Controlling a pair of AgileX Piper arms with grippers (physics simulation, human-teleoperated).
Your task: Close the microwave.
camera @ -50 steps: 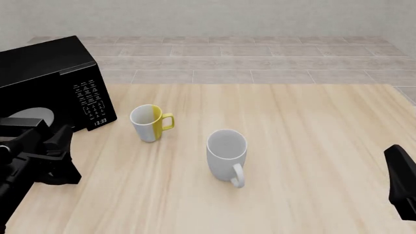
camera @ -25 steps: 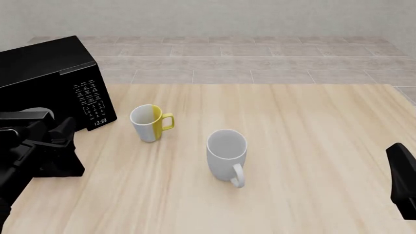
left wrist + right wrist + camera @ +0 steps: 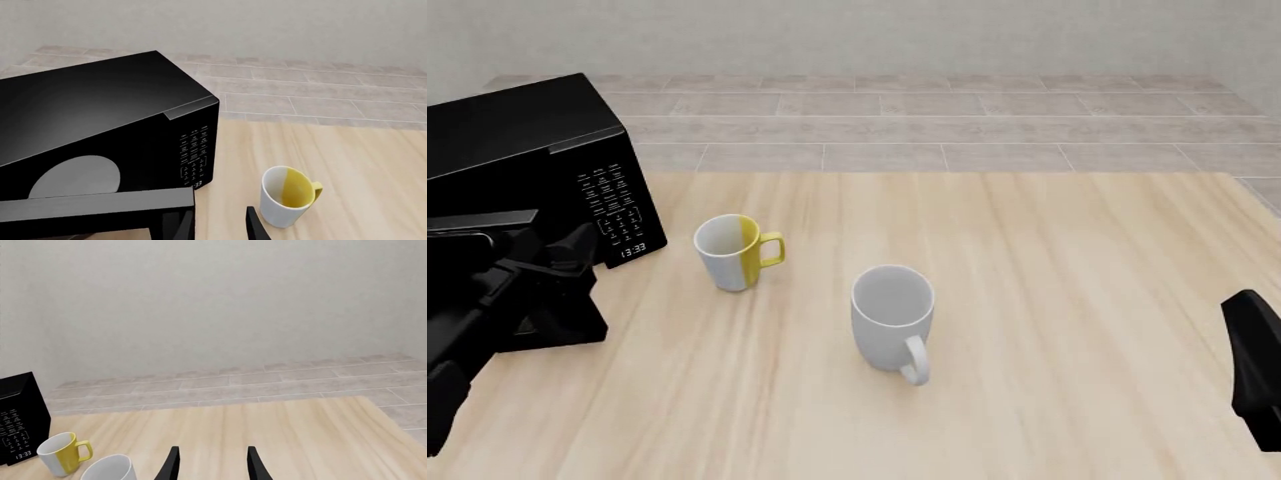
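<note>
The yellow-and-white mug [image 3: 735,252] stood upright and empty just beside the microwave [image 3: 527,155], its yellow handle turned away from the keypad; the larger white mug [image 3: 893,318] stood nearer the arms, also empty, well apart from both. The microwave sat at the table's [image 3: 1028,300] far left, door [image 3: 93,205] partly swung out, a pale turntable disc [image 3: 75,176] showing inside. The left gripper [image 3: 217,226] had its fingers spread, pinching nothing, one finger right against the door's edge. The right gripper [image 3: 211,464] hung spread and empty over bare wood. The clock [image 3: 22,455] read 13:33.
</note>
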